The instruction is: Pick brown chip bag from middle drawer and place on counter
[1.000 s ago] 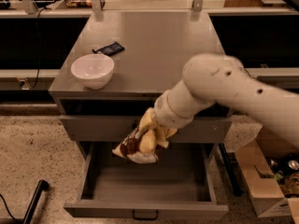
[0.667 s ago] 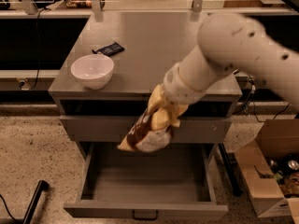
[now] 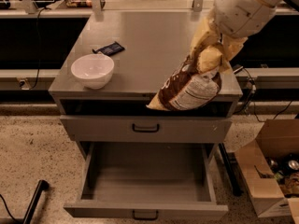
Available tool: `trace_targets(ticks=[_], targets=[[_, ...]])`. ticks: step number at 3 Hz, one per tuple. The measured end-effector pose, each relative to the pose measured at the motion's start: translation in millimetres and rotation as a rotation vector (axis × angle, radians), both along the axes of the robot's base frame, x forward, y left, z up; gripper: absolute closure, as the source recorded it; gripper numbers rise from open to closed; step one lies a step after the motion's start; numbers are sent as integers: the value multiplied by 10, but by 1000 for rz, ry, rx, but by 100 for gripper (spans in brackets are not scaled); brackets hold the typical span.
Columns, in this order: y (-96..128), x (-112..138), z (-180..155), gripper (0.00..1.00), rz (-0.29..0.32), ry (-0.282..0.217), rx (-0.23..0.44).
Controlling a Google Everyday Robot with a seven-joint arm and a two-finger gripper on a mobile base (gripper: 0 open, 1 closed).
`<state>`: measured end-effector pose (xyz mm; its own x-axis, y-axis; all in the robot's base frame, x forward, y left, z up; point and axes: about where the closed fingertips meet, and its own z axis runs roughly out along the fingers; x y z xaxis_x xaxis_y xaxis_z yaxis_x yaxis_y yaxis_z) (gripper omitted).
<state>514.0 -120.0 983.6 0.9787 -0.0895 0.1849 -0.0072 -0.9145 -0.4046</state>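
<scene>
Nearest me, at the bottom of the frame, the wide grey metal middle drawer [image 3: 149, 178] stood pulled out, its small black handle at the lower edge. A brown cardboard box [image 3: 259, 185] with open flaps sat on the speckled floor at the lower right, and a black bar [image 3: 33, 200] lay at the lower left. Just above the open tray was a closed grey drawer front [image 3: 93, 127].

The glossy dark-brown and tan brown chip bag [image 3: 187, 91] hung right of centre, at the front right edge of the flat grey metal counter [image 3: 149, 41]; I could not tell whether it touched the top. Its long axis slanted, with the crumpled top up and to the right and the lower corner pointing down-left across the counter's front lip. The yellowish gripper [image 3: 211, 55] was clamped on that top end. The thick white arm [image 3: 243, 6] came in from the upper right corner, angled down-left.

Further back, on the left, a round white bowl [image 3: 92, 70] sat near the counter's front left corner. A small flat dark-blue packet [image 3: 109, 48] lay just behind it.
</scene>
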Motion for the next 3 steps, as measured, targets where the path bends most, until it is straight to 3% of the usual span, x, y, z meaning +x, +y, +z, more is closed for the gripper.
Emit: trace_targets(ticks=[1,2,3], targets=[[-6,-3,4,100,-1,0,0],[68,352,97,100,11,-72,-45],[44,942,388,100,8,-256,-92]])
